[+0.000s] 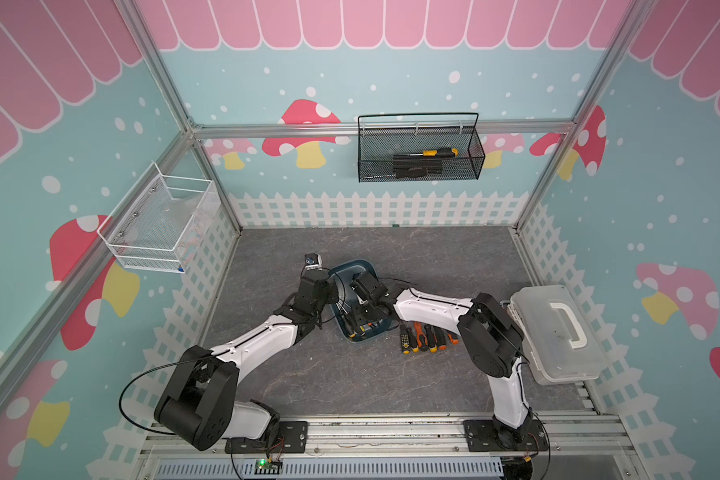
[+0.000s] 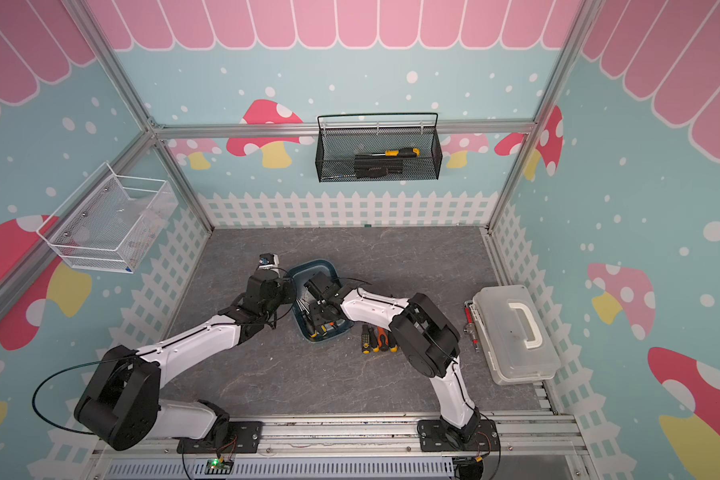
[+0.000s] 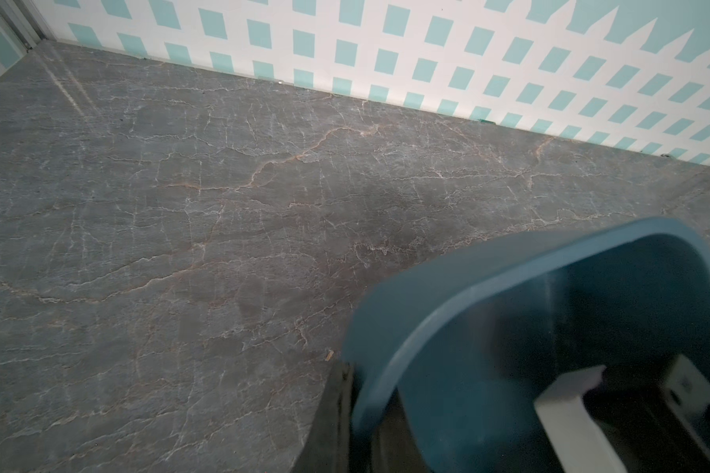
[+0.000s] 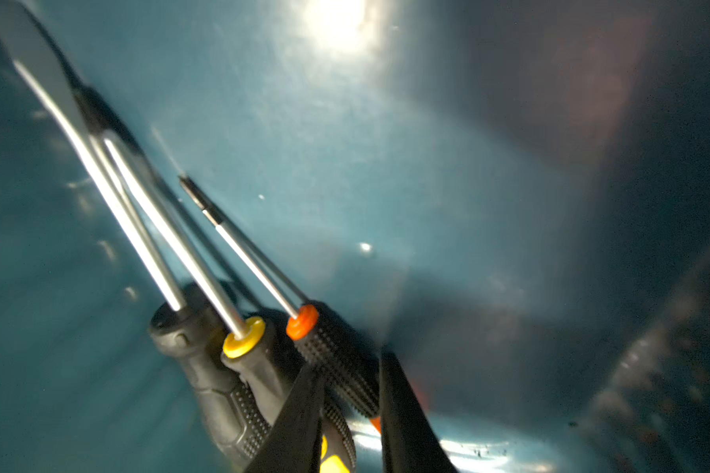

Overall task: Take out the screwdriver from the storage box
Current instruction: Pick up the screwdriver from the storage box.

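Storage box point(image 1: 346, 270) sits mid-bench, left gripper point(image 3: 359, 389) clamped on its rim. Three screwdrivers point(image 4: 244, 338) inside; right gripper point(image 4: 351, 364) straddles the orange-collared screwdriver point(image 4: 302, 321), can't tell if it's pinching. Bare bench point(image 1: 308, 374) toward back and left edges; at least four loose screwdrivers point(image 1: 422, 338) lie beside the box, toward the right edge.

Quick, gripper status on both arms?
Left gripper: closed on the storage box rim.
Right gripper: jaws straddle the orange-collared screwdriver at its handle; whether it is gripped cannot be told.
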